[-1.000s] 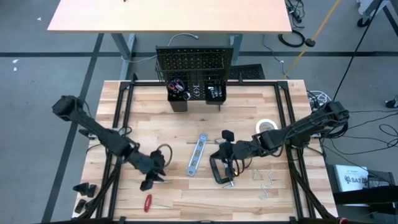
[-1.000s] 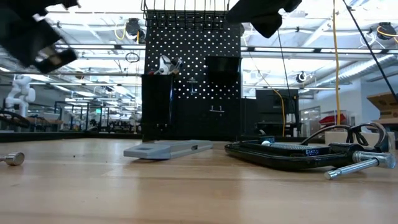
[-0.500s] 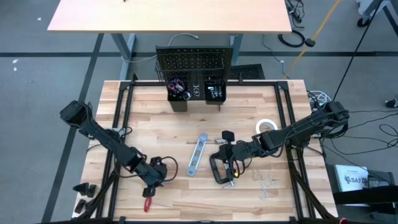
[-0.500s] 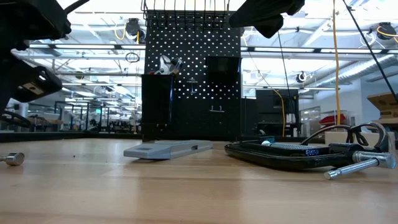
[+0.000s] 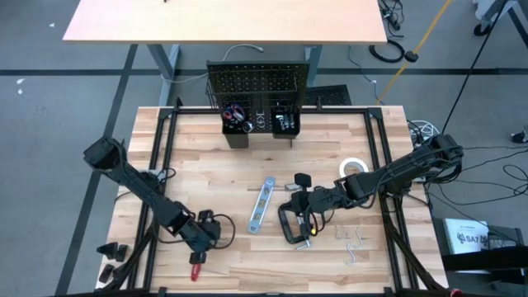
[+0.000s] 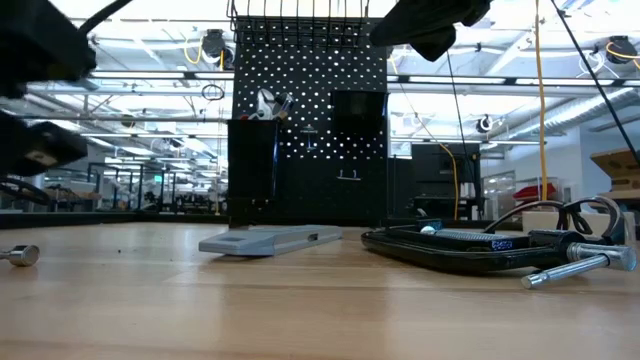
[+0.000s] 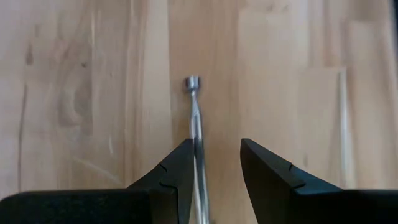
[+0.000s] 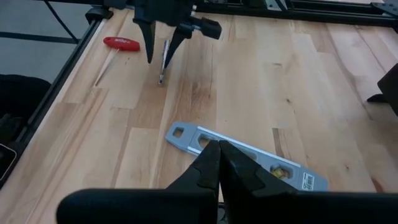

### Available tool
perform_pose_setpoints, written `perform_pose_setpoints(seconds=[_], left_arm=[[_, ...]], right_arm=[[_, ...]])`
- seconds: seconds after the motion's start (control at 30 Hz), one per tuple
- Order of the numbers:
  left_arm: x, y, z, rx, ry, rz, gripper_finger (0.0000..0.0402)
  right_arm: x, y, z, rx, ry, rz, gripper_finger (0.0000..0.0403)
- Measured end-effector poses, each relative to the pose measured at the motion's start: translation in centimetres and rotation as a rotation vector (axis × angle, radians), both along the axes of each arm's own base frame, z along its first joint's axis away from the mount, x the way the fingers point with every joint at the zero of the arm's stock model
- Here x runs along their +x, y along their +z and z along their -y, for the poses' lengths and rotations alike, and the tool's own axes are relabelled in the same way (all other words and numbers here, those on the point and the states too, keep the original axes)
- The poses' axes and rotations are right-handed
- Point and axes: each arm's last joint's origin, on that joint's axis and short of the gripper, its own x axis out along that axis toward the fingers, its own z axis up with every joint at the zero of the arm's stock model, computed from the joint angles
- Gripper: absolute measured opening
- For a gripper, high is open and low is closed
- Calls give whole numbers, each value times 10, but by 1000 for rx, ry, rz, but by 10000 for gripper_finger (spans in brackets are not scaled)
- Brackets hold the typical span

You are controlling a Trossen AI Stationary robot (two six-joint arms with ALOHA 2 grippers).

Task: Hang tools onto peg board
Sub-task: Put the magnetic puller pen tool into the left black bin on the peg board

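Observation:
The black peg board (image 5: 257,82) stands upright at the table's far edge with two bins on its lower part. Near the front left, a thin silver tool shaft with a knobbed tip (image 7: 193,82) lies flat on the table. My left gripper (image 7: 214,146) stands open over it, one finger on each side. A red screwdriver (image 5: 196,268) lies nearer the front edge. My right gripper (image 8: 217,155) hangs shut above the blue-silver level (image 5: 262,205), touching nothing, beside the black C-clamp (image 5: 293,224). My left gripper comes at the silver shaft slanting down from above, its fingers lying along it. The shaft (image 7: 199,149) runs close along the inner side of one finger (image 7: 180,171). I cannot tell whether they touch. The shaft rests on the table.
A white tape roll (image 5: 353,167) lies at the right, and a few loose metal hooks (image 5: 353,239) lie near the front right. The clamp's screw (image 6: 575,265) juts toward the near edge. Bare wood lies between the level and the peg board.
My left gripper has sunk and gone toward the table's near edge, tipping steeper, until its fingers stand on either side of the silver shaft. The shaft has not moved.

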Motion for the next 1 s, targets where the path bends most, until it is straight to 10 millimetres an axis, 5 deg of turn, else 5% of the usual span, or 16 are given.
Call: perform_pose_setpoints(seconds=[0.47, 0.77, 1.0], left_arm=[[2, -19, 2, 58, 81, -59, 121], [-1, -30, 8, 164, 60, -23, 44], [-2, -31, 9, 217, 83, 16, 23]], right_arm=[[-1, -2, 0, -7, -2, -24, 0], [-1, -2, 0, -6, 0, -24, 0], [-1, -2, 0, -7, 0, -24, 0]])
